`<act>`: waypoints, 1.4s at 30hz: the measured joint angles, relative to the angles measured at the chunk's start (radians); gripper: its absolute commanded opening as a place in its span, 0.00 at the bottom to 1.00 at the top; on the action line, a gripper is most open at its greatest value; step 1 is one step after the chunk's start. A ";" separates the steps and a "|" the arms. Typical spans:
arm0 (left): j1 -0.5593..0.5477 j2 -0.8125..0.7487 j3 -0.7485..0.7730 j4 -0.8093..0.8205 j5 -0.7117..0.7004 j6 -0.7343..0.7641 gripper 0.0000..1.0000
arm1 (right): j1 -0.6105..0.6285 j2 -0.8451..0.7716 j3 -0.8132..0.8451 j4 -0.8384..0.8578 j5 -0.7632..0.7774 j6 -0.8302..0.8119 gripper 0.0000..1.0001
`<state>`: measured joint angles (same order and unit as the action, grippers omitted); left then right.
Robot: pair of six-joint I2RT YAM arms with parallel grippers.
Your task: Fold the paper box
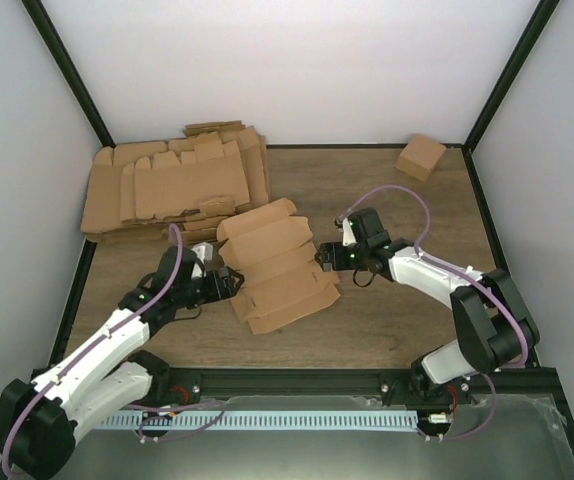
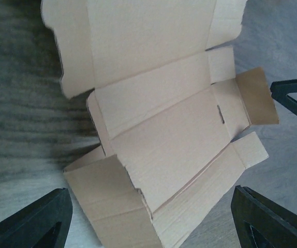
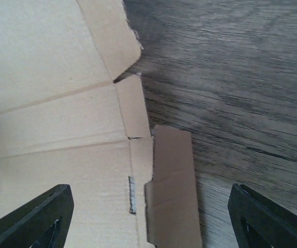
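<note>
The paper box (image 1: 277, 270) is a brown cardboard blank lying mostly flat on the middle of the wooden table, with some flaps lifted. My left gripper (image 1: 229, 283) is at its left edge and open. In the left wrist view its fingertips (image 2: 34, 222) stand wide on either side of a raised side flap (image 2: 112, 201) without pinching it. My right gripper (image 1: 325, 257) is at the blank's right edge, also open. In the right wrist view, the right gripper (image 3: 151, 222) straddles an upturned narrow flap (image 3: 172, 191), and its fingers are apart from the flap.
A thick pile of cardboard blanks (image 1: 172, 185) lies at the back left, overlapping the table's edge. A small cube-like brown carton (image 1: 421, 156) sits at the back right corner. Black frame posts and white walls bound the table (image 1: 407, 310).
</note>
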<state>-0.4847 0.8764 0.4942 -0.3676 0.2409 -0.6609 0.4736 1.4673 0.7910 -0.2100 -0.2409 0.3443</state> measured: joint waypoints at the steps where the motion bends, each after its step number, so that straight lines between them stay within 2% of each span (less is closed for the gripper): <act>1: 0.000 0.001 -0.008 -0.001 0.006 -0.006 0.87 | 0.003 0.003 0.000 -0.008 0.005 -0.004 0.85; 11: -0.039 0.000 -0.019 -0.027 0.021 -0.074 0.88 | 0.058 0.029 -0.001 -0.038 0.107 -0.014 0.81; 15: -0.051 0.008 -0.021 -0.042 -0.003 -0.094 0.88 | 0.087 0.047 -0.002 -0.047 0.189 -0.011 0.73; 19: -0.077 0.047 -0.019 -0.062 -0.029 -0.101 0.88 | 0.144 0.072 0.000 -0.056 0.273 -0.007 0.58; 25: -0.138 0.085 0.023 -0.134 -0.092 -0.124 0.93 | 0.159 0.093 0.001 -0.071 0.345 0.006 0.16; 28: -0.159 0.085 0.050 -0.157 -0.129 -0.141 0.98 | 0.158 0.085 0.000 -0.072 0.362 0.013 0.03; 31: -0.178 0.086 0.061 -0.175 -0.154 -0.163 0.97 | 0.158 0.054 -0.003 -0.070 0.365 0.010 0.01; 42: -0.237 0.138 0.129 -0.233 -0.232 -0.213 0.98 | 0.158 -0.092 -0.020 -0.048 0.330 0.016 0.01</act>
<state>-0.7219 1.0142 0.6231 -0.6010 0.0086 -0.8742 0.6319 1.3750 0.7708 -0.2581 0.0891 0.3607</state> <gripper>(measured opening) 0.975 0.027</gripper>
